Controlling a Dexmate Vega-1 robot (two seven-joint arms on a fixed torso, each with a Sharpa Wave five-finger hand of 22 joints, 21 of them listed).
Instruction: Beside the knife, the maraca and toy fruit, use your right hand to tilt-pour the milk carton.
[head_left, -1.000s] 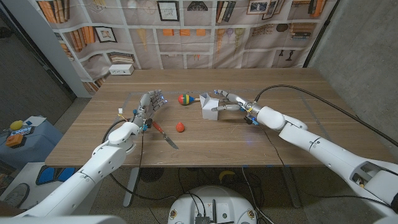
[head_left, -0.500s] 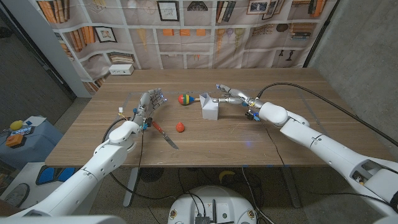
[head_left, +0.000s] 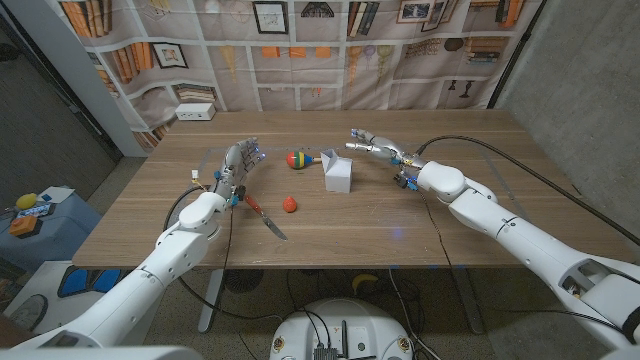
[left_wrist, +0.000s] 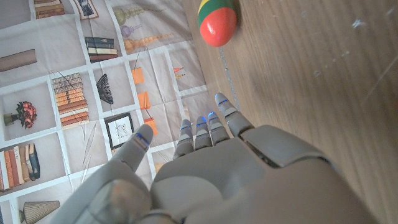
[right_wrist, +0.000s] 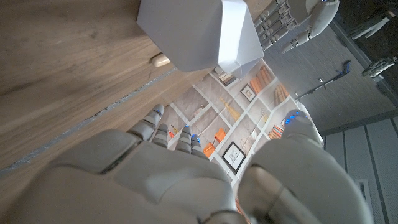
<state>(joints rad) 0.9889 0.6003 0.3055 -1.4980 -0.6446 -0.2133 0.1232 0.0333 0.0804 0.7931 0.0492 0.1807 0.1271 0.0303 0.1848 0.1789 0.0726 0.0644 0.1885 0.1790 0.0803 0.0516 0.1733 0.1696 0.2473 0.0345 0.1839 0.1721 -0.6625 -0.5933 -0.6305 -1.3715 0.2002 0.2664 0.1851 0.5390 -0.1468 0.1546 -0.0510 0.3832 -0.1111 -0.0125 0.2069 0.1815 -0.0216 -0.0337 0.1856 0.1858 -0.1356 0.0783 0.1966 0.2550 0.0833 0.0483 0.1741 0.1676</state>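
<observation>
Head view: milk carton (head_left: 337, 174) stands upright mid-table beside the maraca (head_left: 299, 159) — right hand (head_left: 376, 148) just beside it, fingers spread, holding nothing; left hand (head_left: 239, 164) also spread — empty.

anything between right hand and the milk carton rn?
No. Head view shows bare table between the right hand and the milk carton; they are apart.

Right hand (head_left: 372, 146) raised, fingers spread, holding nothing. Left hand (head_left: 240, 164) upright, fingers apart, holding nothing.
</observation>
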